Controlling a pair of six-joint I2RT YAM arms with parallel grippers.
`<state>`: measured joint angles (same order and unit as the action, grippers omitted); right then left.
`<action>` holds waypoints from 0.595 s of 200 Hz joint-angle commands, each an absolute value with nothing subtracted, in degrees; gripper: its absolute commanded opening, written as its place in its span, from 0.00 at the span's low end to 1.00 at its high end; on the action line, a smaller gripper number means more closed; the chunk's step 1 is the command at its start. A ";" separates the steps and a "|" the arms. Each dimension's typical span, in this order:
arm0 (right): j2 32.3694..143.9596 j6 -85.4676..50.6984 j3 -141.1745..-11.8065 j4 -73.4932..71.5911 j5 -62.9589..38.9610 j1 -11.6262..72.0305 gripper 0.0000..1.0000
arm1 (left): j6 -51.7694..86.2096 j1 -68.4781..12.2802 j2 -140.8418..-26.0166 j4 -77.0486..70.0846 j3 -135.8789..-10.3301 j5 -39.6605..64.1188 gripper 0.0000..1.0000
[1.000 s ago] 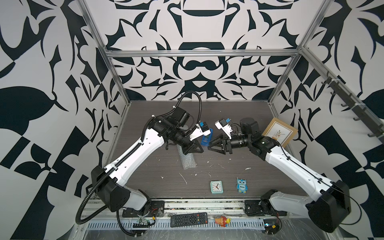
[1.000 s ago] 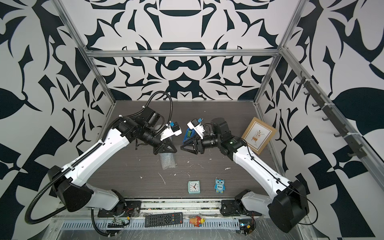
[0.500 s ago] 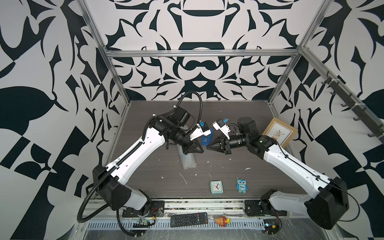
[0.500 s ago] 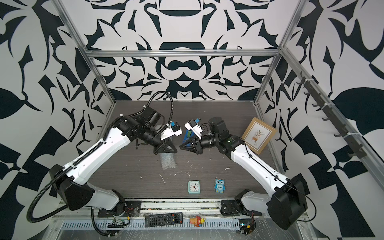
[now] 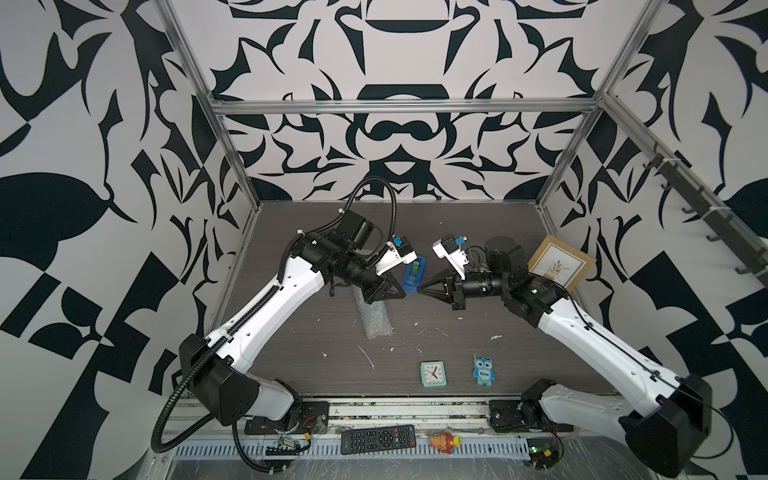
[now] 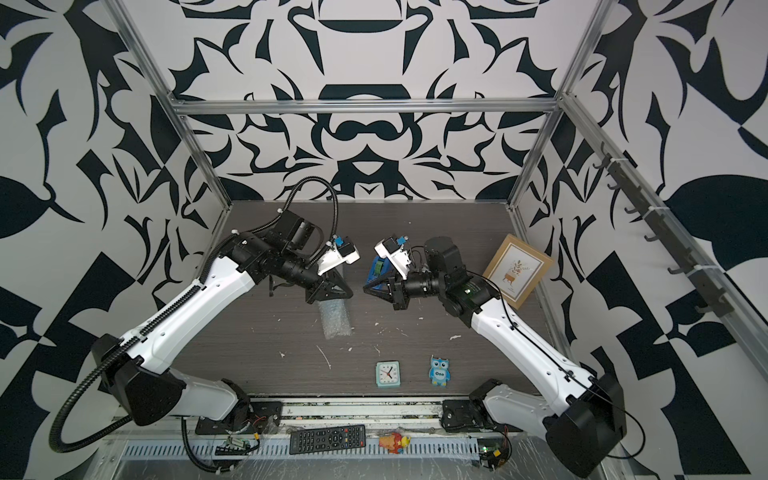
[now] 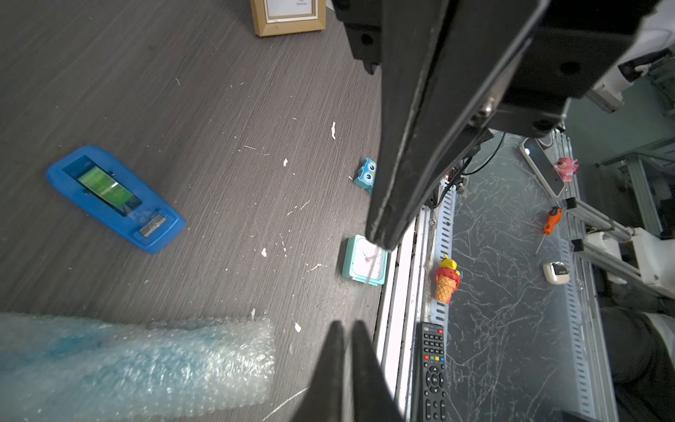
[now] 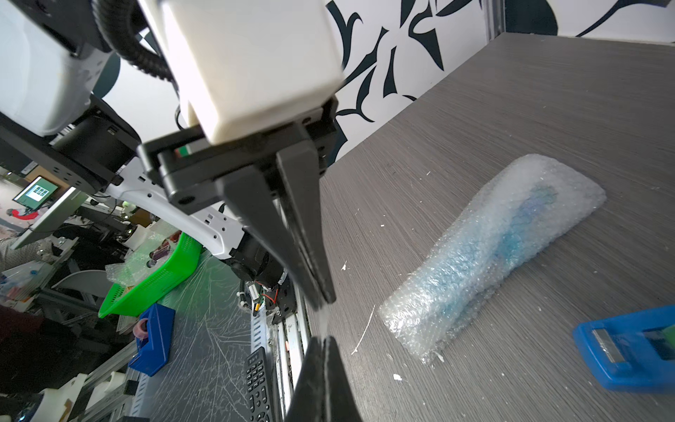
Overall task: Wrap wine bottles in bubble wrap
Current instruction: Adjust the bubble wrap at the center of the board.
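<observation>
Bubble wrap (image 5: 376, 320) lies rolled on the counter (image 5: 457, 232) in both top views, its far end hidden behind the left tool (image 5: 401, 295); nothing grips it. Change vs 1 second ago: the right tool (image 5: 419, 287) had its jaws in a wide V, now they're pinched to a point. Both tools hang above the counter, tips facing, just apart, with the blue tape dispenser (image 5: 415, 272) behind them. Left wrist: the left tool shows a thin slit between its fingers (image 7: 359, 329), so it's barely cracked open. The right tool's closed tip hangs close ahead, and the wrap shows a blue tint inside. Right wrist: right tool jaws are pressed together; a thin, clear strip shows at their tips. The bottle (image 8: 526, 219) is a blue shape inside the wrap, covered along its whole length, lying flat beside the dispenser. My read: one closing as the other cracks open looks like a handover of something thin, maybe tape, and a thin, clear strip shows between the tips. The roll looks done and securing it is what's left. Risk: the unheld wrap may spring loose.
</observation>
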<state>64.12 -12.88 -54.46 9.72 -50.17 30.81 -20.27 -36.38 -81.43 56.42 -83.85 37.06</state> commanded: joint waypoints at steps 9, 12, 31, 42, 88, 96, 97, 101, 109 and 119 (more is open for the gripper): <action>61.10 -17.85 -51.90 2.11 -46.14 30.56 0.00 | -16.48 -35.02 -77.67 52.99 -80.26 37.66 0.54; 60.92 -18.31 -51.60 1.53 -45.82 30.58 0.00 | -15.84 -34.86 -77.29 52.09 -79.77 37.62 0.57; 59.57 -20.90 -49.86 -2.23 -44.35 30.58 0.00 | -9.65 -33.57 -73.52 43.39 -75.21 38.10 0.68; 59.10 -21.68 -49.40 -3.45 -43.43 30.52 0.00 | -5.03 -32.37 -69.09 36.56 -71.37 40.07 0.71; 59.79 -25.72 -49.64 -9.03 -46.79 30.57 0.00 | 17.38 -30.94 -58.52 2.27 -52.57 40.24 0.83; 60.19 -26.59 -49.87 -10.47 -48.09 30.56 0.00 | 20.59 -30.93 -58.22 -2.44 -50.41 40.77 0.84; 60.20 -26.74 -49.94 -10.64 -48.21 30.53 0.00 | 20.89 -30.94 -58.25 -2.93 -50.21 40.86 0.84; 60.35 -27.11 -50.12 -11.12 -48.92 30.58 0.00 | 22.45 -30.93 -58.29 -4.95 -49.39 41.19 0.84; 60.63 -28.04 -50.48 -12.17 -49.98 30.50 0.00 | 25.10 -30.93 -58.70 -8.31 -48.19 42.20 0.84; 60.95 -28.85 -51.10 -13.02 -51.17 30.57 0.00 | 27.77 -30.86 -59.21 -11.50 -47.28 43.55 0.84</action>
<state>60.51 -25.36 -49.01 -6.26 -46.92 30.72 15.18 -31.14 -58.35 6.24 -50.09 40.14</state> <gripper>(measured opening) 0.044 0.840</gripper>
